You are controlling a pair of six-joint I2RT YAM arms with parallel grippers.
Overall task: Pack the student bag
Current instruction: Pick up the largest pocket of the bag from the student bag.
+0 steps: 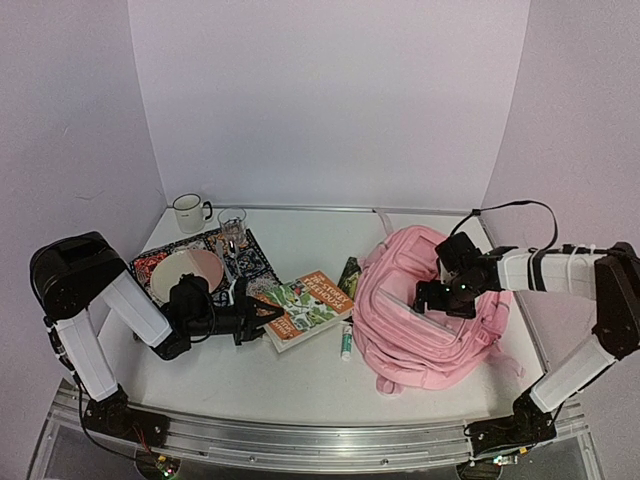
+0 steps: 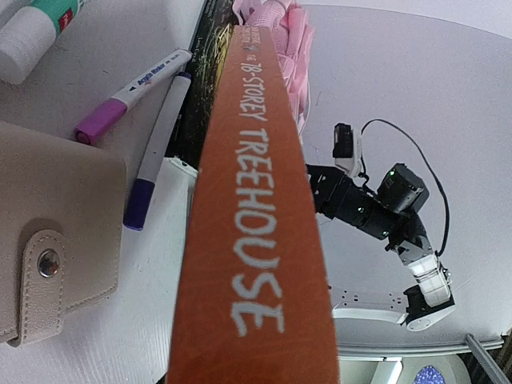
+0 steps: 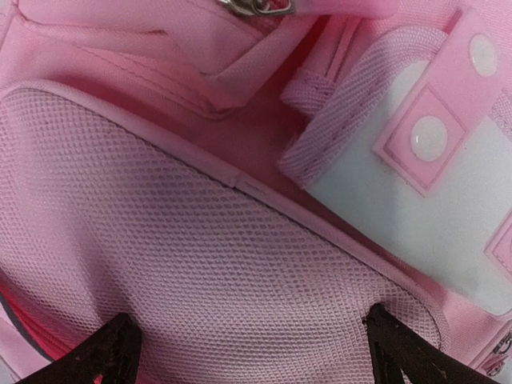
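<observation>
– While the left fingers sit at the near-left corner of the orange-spined paperback book, which way does the large soft light-pink fabric backpack lie from them?

– To their right, on the right half of the white worktop. In the left wrist view the spine runs away from the camera, and pink fabric shows past its far end. Judged: the book's long axis points at the backpack.

– Grip?

– The fingers themselves are hidden in the wrist view. From above they look clamped on the book's corner.

– Other arm?

– The right fingers are spread wide over the middle of the backpack. A pink mesh panel lies between them and nothing is held. That arm is nearer the backpack, and the left arm is nearer the book.

– Room?

– It is tight left of the backpack. A white-and-green stick lies in the gap between book and backpack on the near side. A dark green flat item touches the backpack's left flank on the far side. Bare worktop shows in front of the backpack. Cannot tell whether a pocket stands open to take the book.
</observation>
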